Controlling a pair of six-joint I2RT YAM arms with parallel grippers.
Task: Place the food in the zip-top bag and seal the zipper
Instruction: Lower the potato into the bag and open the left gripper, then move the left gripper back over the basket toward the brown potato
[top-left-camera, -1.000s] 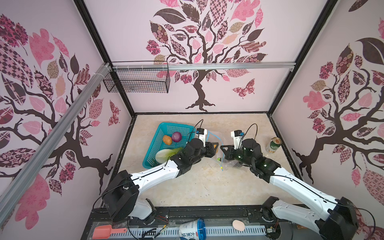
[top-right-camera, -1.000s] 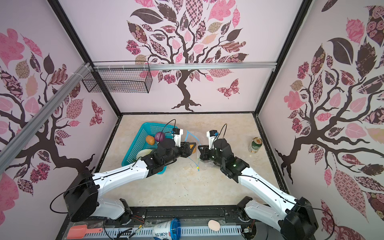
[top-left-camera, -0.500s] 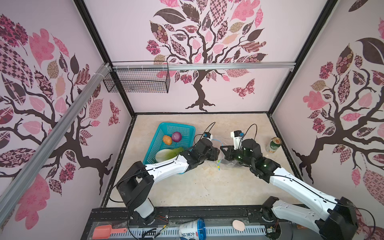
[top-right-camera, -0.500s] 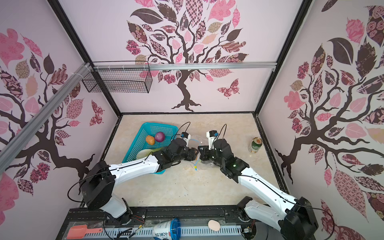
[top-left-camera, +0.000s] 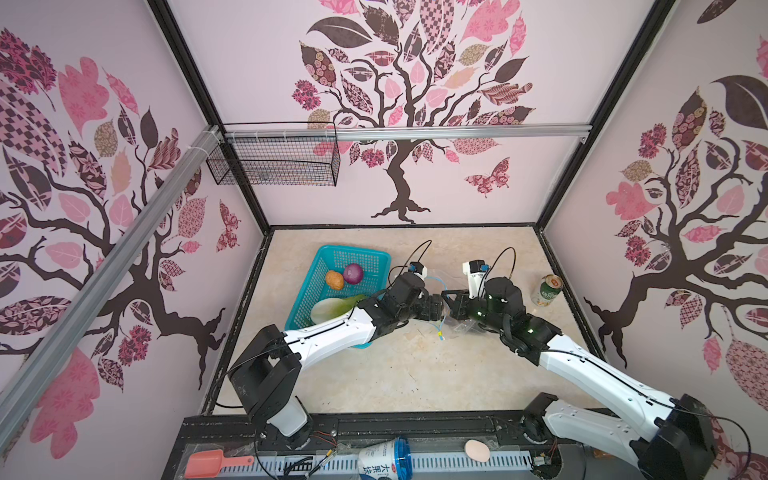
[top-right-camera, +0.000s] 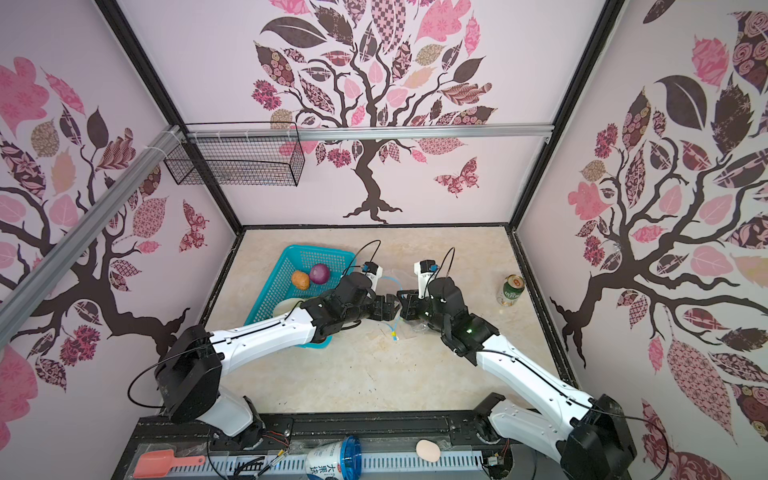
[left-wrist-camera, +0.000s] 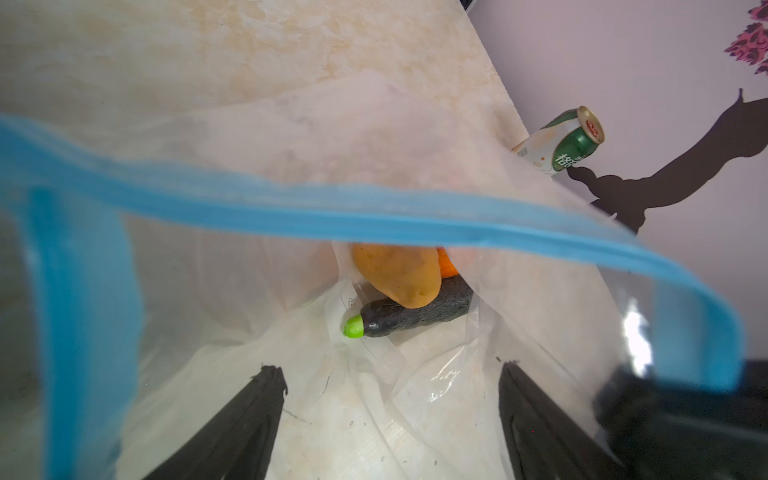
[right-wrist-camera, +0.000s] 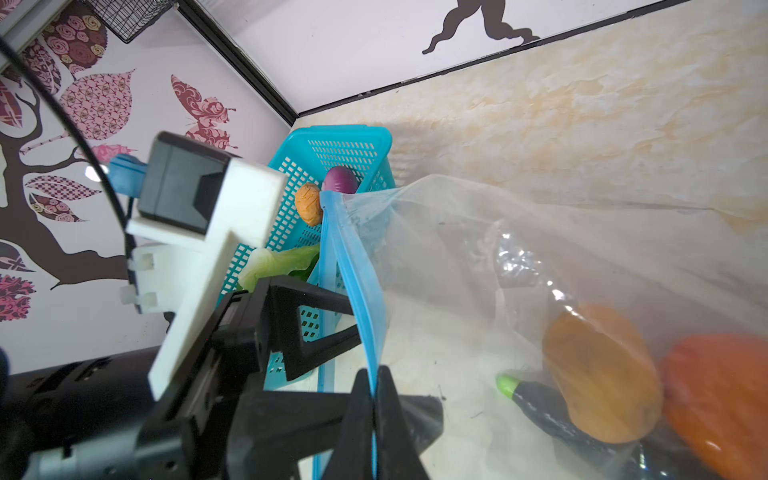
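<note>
You see the zip-top bag (right-wrist-camera: 519, 249) as thin clear plastic, crinkled and glossy; its zipper (left-wrist-camera: 332, 212) is smooth blue plastic. The eggplant (left-wrist-camera: 415, 316) looks glossy and rough, the potato (left-wrist-camera: 399, 274) smooth. Your basket (right-wrist-camera: 345, 149) is perforated teal plastic; the drink can (left-wrist-camera: 561, 145), shiny metal.

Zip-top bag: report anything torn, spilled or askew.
Nothing stands out. The zip-top bag is crinkled but shows no tear; the potato and eggplant lie inside it, and the right gripper pinches its zipper.

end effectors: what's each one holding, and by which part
The right end effector is shut on the zip-top bag, pinching its light-blue zipper edge. The left end effector is open, holding nothing.
</note>
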